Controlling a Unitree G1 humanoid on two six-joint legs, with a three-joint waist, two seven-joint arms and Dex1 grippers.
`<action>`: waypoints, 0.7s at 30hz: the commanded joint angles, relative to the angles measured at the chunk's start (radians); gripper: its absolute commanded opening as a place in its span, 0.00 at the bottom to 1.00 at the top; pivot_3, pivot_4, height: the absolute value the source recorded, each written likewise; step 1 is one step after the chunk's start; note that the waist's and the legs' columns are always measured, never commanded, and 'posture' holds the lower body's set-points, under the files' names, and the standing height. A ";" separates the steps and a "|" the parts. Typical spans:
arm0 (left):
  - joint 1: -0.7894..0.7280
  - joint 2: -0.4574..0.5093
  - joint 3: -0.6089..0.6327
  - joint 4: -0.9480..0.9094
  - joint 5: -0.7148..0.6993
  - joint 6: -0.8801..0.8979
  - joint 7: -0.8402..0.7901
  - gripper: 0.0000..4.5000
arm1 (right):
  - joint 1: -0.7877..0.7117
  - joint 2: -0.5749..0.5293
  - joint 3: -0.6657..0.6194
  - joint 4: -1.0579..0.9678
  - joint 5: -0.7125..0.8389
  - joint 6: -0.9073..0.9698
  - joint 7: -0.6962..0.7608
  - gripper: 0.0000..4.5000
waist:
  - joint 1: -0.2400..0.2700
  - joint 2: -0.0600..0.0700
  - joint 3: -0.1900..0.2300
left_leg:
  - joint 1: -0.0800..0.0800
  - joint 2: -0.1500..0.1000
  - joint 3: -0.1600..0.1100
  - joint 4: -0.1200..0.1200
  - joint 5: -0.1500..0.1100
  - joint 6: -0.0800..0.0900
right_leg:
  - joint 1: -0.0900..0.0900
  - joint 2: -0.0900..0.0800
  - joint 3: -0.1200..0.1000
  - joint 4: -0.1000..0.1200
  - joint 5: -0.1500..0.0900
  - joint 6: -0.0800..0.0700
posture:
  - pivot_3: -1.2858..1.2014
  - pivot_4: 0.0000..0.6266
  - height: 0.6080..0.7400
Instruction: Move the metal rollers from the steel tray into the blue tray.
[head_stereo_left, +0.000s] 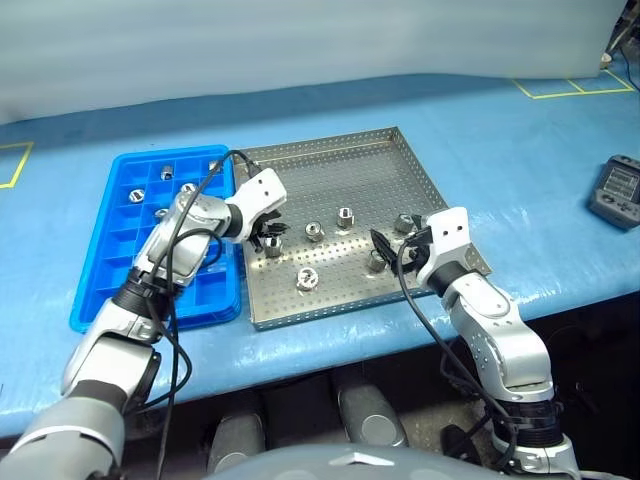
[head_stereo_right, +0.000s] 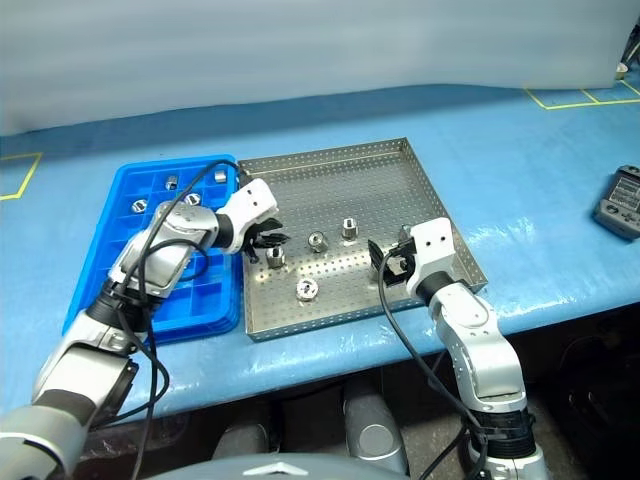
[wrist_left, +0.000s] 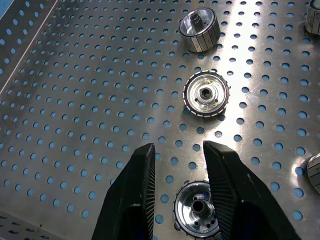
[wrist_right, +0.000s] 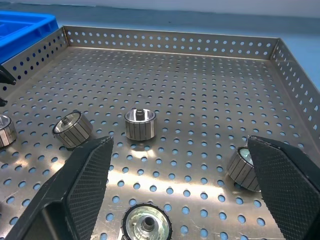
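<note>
Since the coming move turns on which way the goal lies from the loaded side, the layout is set out from the steel tray. The blue tray is placed just beside the steel tray's left rim, so the left arm is judged the nearer one for any carry. A few metal rollers are already seen in compartments at the blue tray's far end. About six more are scattered over the near half of the steel tray.

The left gripper is held over the steel tray's left part, near that rim and pointing down at the sheet. One roller is seen directly beneath it, standing on end with its hole facing up. This gripper is not clamped on that roller but merely poised above it.

The right gripper is held low over the steel tray's near right part, its jaws spread wide and nothing held. Another roller is seen on end on the sheet between them.

A short sideways carry across the steel tray's left rim is judged to be all that the left arm needs.
</note>
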 joint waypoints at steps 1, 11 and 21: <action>0.012 0.044 0.014 -0.067 0.003 -0.034 -0.012 0.36 | -0.015 0.002 0.005 -0.014 -0.002 -0.022 0.011 1.00 | -0.002 0.000 0.000 | 0.000 0.000 0.000 0.000 0.000 0.000 | 0.000 0.000 0.000 0.000 0.000 0.000 | 0.45 0.24 1.00; 0.003 0.038 -0.042 -0.038 0.055 -0.025 0.028 0.93 | -0.022 0.011 0.015 -0.004 -0.013 -0.027 0.015 1.00 | 0.008 0.000 0.000 | 0.000 0.000 0.000 0.000 0.000 0.000 | 0.000 0.000 0.001 0.000 0.000 0.000 | 0.45 0.24 1.00; 0.008 0.038 -0.159 0.033 0.117 -0.044 -0.006 0.93 | -0.014 0.011 0.009 -0.014 -0.023 -0.027 0.009 1.00 | 0.004 0.000 0.000 | 0.001 0.000 0.001 0.000 0.000 0.000 | 0.000 0.000 0.002 0.000 0.000 0.000 | 0.44 0.24 1.00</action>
